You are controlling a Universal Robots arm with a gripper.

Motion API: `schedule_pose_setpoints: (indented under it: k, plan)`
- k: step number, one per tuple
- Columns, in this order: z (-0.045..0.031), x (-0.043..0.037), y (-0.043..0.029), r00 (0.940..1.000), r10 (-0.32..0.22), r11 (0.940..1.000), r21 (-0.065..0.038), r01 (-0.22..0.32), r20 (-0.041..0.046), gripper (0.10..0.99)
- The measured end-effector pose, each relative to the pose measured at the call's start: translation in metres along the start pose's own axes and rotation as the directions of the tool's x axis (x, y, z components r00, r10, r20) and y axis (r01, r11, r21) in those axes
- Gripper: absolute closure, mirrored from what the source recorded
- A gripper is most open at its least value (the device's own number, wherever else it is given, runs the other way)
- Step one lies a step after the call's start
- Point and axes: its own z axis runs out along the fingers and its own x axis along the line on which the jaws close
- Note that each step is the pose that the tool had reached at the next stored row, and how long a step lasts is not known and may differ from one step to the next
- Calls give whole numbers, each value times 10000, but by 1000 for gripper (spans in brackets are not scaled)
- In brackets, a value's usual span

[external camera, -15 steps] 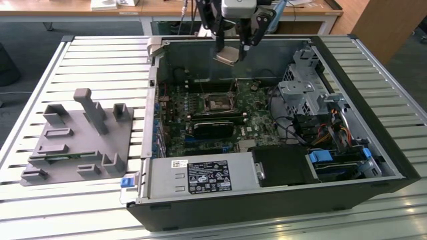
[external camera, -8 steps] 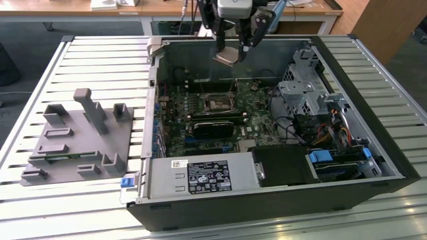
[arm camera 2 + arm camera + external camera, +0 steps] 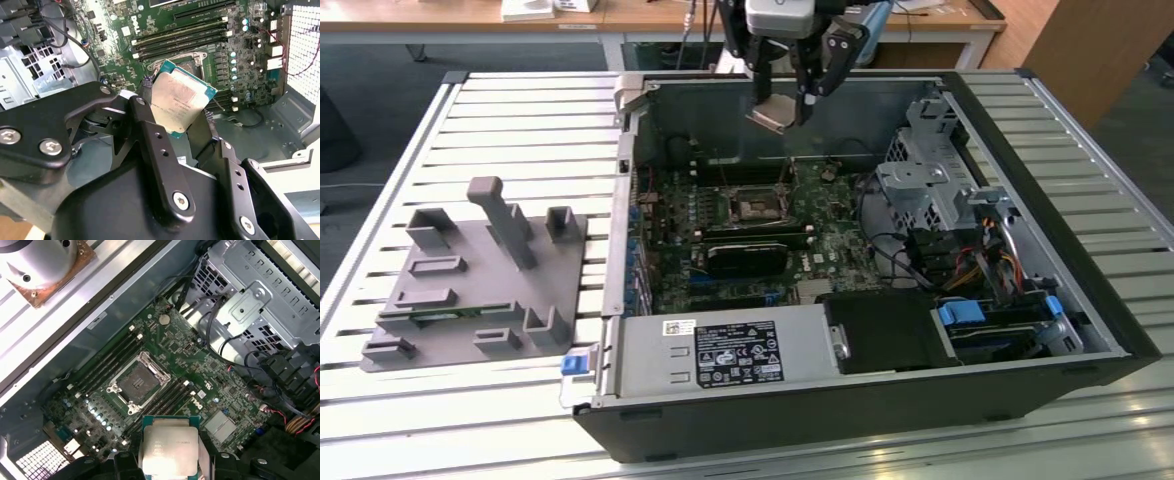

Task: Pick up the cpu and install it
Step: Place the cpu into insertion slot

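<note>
- Tabletop [image 3: 400,150]: white, slatted. It carries the open case and a grey fixture.
- Case [image 3: 854,410]: lies on its side with the panel off and the inside facing up. Drive cage and cables sit toward the exterior view's right.
- Board [image 3: 720,225]: green, flat on the case floor. Dark memory slots run on both sides of the socket.
- Fixture [image 3: 467,290]: grey plate with upright blocks, on the tabletop at the exterior view's left, well apart from the claw.
- Claw [image 3: 783,100]: hangs high over the far part of the case. Its two black fingers [image 3: 145,107] are drawn in against opposite edges of the cpu and grip nothing else.
- Socket [image 3: 135,383]: metal-framed square with a dark centre and nothing seated in it. I cannot tell how the frame or lever is set.
- Cpu [image 3: 181,100]: held in the air, silver top toward both wrist views, clear of every surface. In the exterior view it hangs tilted and well above the board. In the first wrist view the socket lies ahead of it, not beneath it.
- Step in hand, as I judge it: pick-up is done and the carry to the socket is under way. Install is not yet done.
- Seating calls for the chip to be centred over the socket, levelled, and squared to the frame with corners and notches matched. The descent should be soft, since a skewed drop risks the contacts.
</note>
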Motion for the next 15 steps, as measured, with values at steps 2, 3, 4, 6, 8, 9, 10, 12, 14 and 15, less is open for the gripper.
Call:
schedule_pose_setpoints:
  k: [2,3,4,6,8,9,10,12,14,15]
  plan:
    - [2,1,0,9999,147,9999,5,-147,8,557]
    - [4,1,0,9998,212,9998,7,-212,11,557]
    - [5,1,0,9996,278,9996,9,-278,15,557]
    - [8,1,0,9992,411,9992,14,-411,22,557]
    - [11,2,0,9985,540,9985,18,-540,30,557]
    - [12,2,1,9982,604,9982,20,-604,33,557]
    - [13,2,0,9978,665,9978,22,-665,37,557]
    - [16,2,0,9969,782,9969,25,-782,43,557]
    - [18,2,0,9960,896,9960,28,-896,49,557]
    - [18,2,0,9955,948,9955,30,-949,52,557]
